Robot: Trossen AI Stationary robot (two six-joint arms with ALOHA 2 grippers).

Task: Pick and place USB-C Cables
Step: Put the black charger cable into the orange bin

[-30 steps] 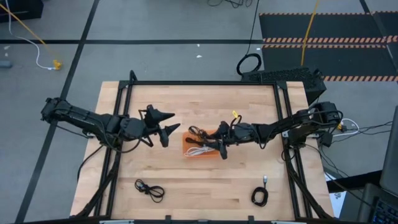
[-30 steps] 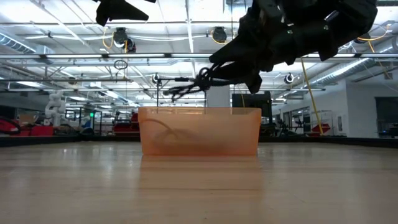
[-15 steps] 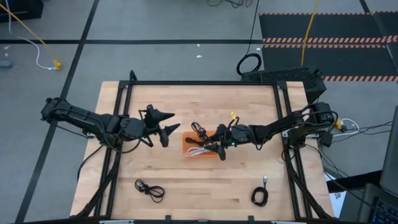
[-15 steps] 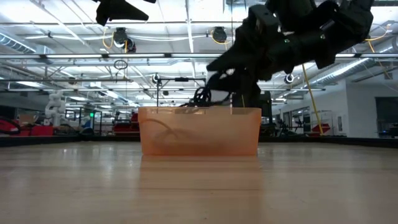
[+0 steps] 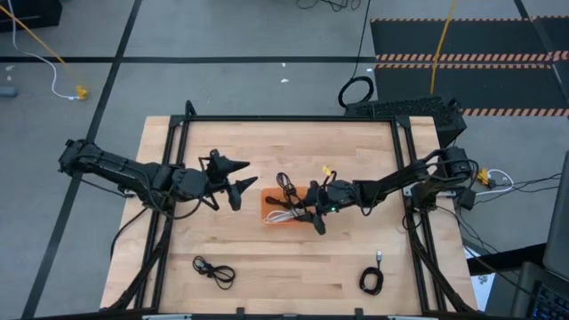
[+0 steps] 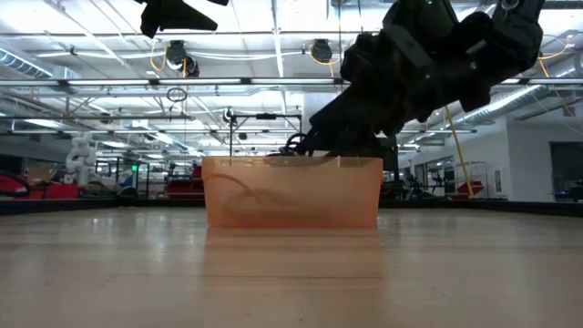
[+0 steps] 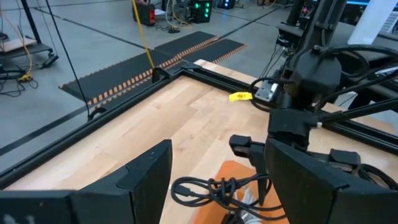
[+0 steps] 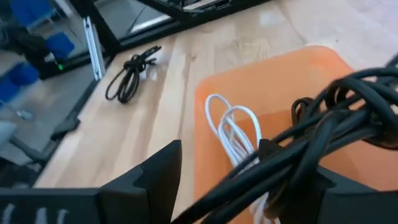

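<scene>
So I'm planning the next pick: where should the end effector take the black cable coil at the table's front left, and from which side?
Judging from the high view, grip the black cable coil across its bunched middle, where the strands lie together, rather than at a loose end. It lies flat on the bare table with nothing beside it, so come straight down from above. The left end effector is the closer one.

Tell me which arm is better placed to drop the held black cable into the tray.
The right. Its right gripper holds a black cable directly above the orange tray, which holds a white cable. The left gripper waits open beside the tray.
</scene>
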